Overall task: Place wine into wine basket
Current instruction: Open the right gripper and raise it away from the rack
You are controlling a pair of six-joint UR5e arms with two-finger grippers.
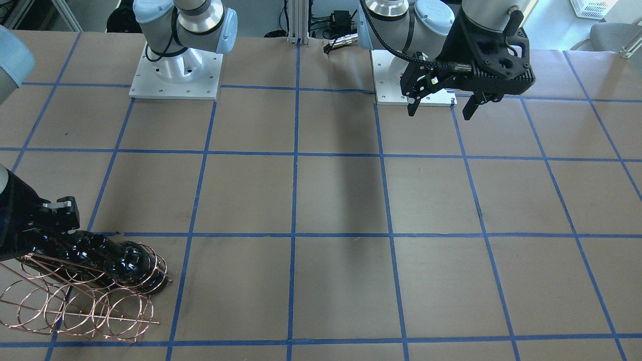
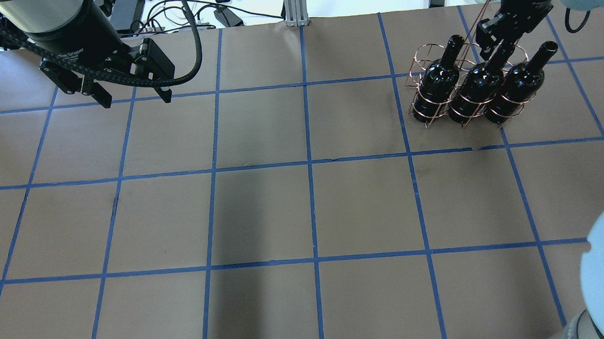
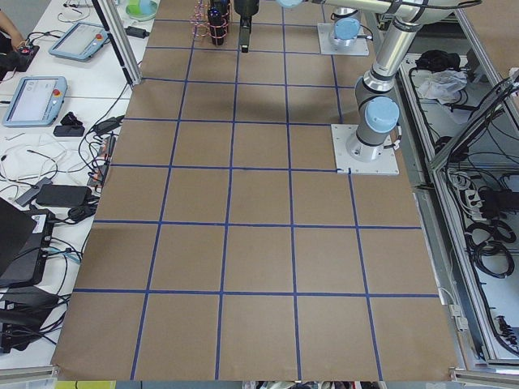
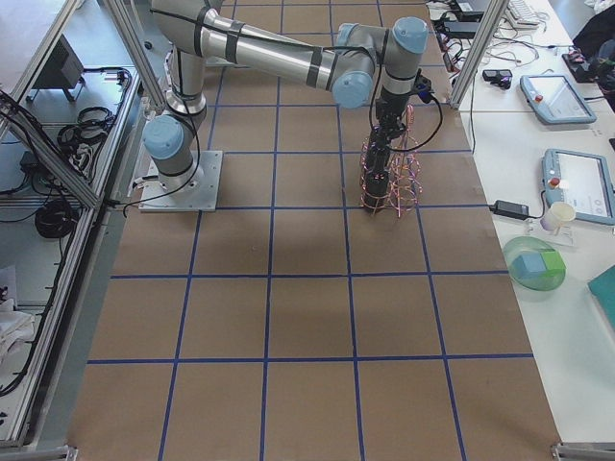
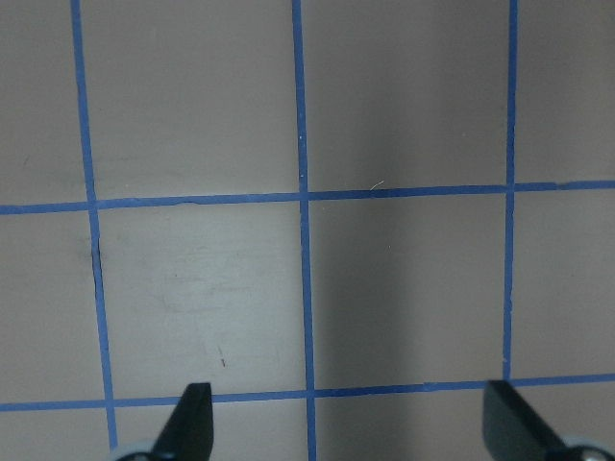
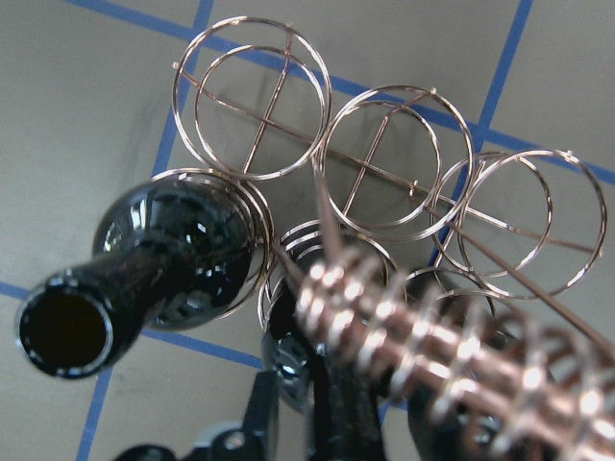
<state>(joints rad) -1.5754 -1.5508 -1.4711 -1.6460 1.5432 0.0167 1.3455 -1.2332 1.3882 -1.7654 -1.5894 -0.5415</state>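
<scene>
The copper wire wine basket stands at the far right of the table and holds three upright near-black bottles in its near row. My right gripper is over the basket, opening around the neck of the middle wine bottle, whose base sits level with its neighbours. In the right wrist view one finger is beside that neck. The coiled handle hides the other finger. The basket's far loops are empty. My left gripper is open and empty, held high at the far left.
The table is brown paper with a blue tape grid. The two arm base plates sit at the robot's edge. An aluminium post and cables line the far edge. Tablets and a bowl lie on the side bench.
</scene>
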